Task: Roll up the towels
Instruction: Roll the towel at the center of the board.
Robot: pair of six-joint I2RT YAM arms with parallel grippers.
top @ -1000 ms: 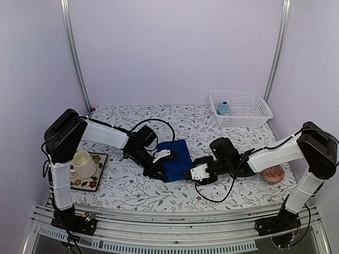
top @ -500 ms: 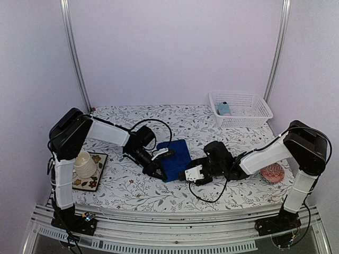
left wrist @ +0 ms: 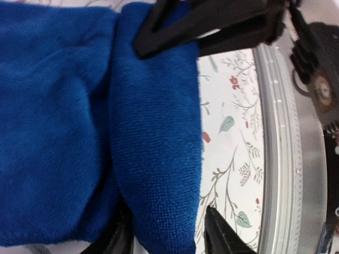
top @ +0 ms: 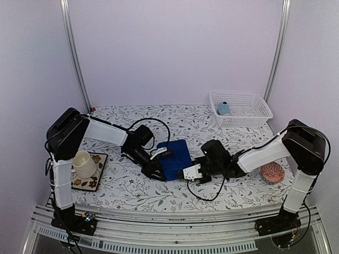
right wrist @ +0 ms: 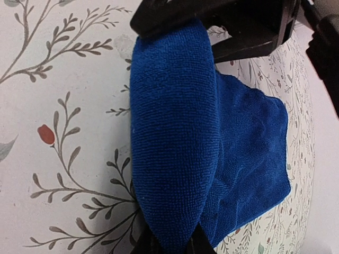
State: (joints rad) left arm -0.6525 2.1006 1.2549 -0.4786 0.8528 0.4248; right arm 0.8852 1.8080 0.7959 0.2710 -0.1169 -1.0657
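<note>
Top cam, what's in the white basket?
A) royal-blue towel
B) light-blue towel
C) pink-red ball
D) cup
B: the light-blue towel sits inside the white basket. The royal-blue towel lies mid-table, and the ball and cup are outside the basket.

This is a robotics lab test cell. Two robot arms [top: 103,132] are bolted to a metal rail [top: 175,233] at the table [top: 132,194] edge, enclosed by plain lilac walls and aluminium posts [top: 74,58]. The table's floral cover, a white basket [top: 241,110] and a cup [top: 83,163] are household props.
</note>
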